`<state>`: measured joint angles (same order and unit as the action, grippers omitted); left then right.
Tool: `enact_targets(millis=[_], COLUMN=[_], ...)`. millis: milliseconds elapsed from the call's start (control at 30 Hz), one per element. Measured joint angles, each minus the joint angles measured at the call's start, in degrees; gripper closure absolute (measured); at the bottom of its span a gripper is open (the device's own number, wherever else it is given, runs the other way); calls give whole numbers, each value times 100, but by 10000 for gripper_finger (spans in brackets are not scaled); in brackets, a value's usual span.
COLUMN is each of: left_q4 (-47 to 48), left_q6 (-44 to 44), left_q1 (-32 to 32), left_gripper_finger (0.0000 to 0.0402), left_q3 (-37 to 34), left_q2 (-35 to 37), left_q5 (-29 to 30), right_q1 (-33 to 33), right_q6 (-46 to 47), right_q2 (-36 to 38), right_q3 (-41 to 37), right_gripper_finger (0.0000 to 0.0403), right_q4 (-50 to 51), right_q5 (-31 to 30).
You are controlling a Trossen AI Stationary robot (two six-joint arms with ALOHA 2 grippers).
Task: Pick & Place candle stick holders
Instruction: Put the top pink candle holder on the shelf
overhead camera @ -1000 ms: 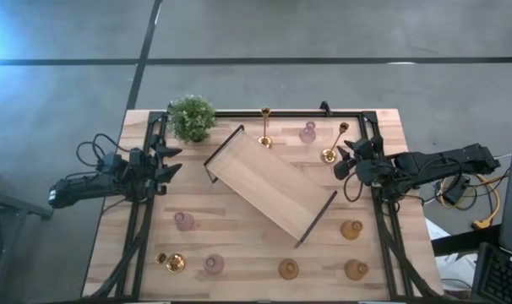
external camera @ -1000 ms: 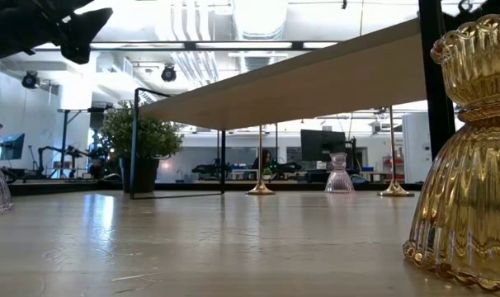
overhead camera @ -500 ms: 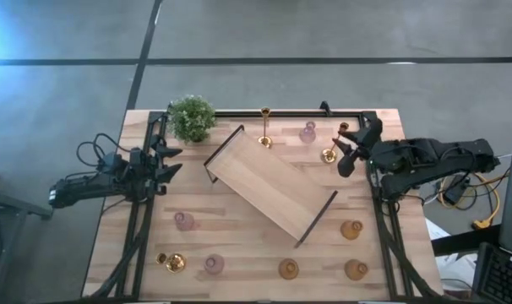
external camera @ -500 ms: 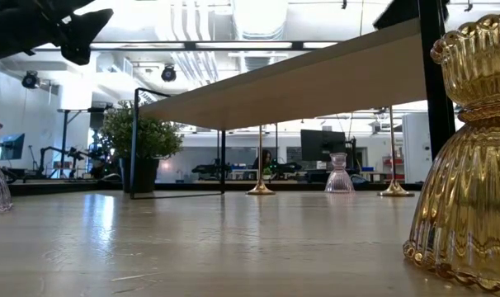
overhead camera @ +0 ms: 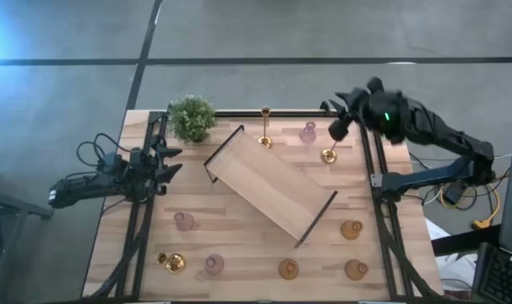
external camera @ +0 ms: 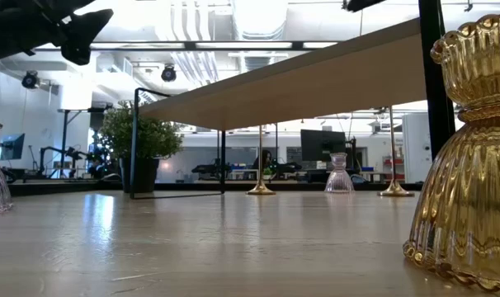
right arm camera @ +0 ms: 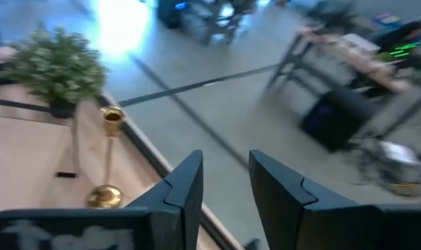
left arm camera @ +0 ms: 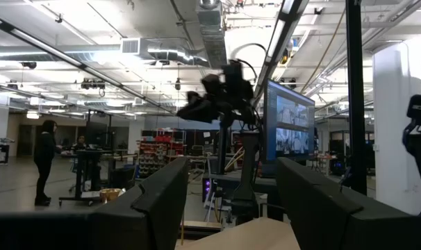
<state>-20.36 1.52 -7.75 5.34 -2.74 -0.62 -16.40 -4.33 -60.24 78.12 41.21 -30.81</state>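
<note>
High view: right gripper [overhead camera: 334, 127], jaws parted and empty, above gold holder [overhead camera: 329, 155].

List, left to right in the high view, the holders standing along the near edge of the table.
Gold holder → pink glass holder → amber glass holder → second amber glass holder.

three gold holders [overhead camera: 264, 127], three amber [overhead camera: 351, 230], perhaps three pink [overhead camera: 184, 221]
</note>
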Motion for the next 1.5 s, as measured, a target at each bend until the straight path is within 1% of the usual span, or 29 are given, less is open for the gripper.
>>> enact_targets(millis=[67, 167, 267, 367, 500, 667, 867, 1000, 1133, 1300, 1500], left_q4=[22, 74, 111, 116, 129, 194, 203, 203, 221, 262, 297], left_q6=[0, 0, 2, 1, 2, 27, 71, 95, 103, 133, 148], left_q1=[0, 2, 2, 1, 0, 2, 2, 2, 1, 0, 2], left_gripper_finger=[179, 179, 179, 179, 179, 179, 179, 179, 179, 179, 179], left_q3=[0, 0, 2, 1, 0, 0, 0, 0, 1, 1, 1], left_q2=[0, 0, 0, 0, 0, 0, 0, 0, 0, 0, 1], left_q5=[0, 0, 0, 1, 0, 2, 2, 2, 2, 1, 0], right_q1=[-632, -1491, -2129, -2545, -2811, -2967, -3056, -3069, -3069, -3088, -3102], right_q6=[-79, -193, -236, -382, -758, -1069, -1203, -1218, -1220, -1218, -1061], right_q2=[-289, -786, -1337, -1916, -2690, -3548, -4187, -4408, -4561, -4606, -4608], right_q3=[227, 517, 749, 885, 1008, 1125, 1168, 1168, 1165, 1152, 1125], right_gripper_finger=[303, 312, 320, 323, 321, 309, 297, 297, 304, 317, 328], right_q4=[46, 166, 325, 492, 884, 1356, 1636, 1785, 1855, 1879, 1962], right_q5=[831, 1821, 2461, 2781, 2811, 2825, 2828, 2830, 2842, 3261, 3342])
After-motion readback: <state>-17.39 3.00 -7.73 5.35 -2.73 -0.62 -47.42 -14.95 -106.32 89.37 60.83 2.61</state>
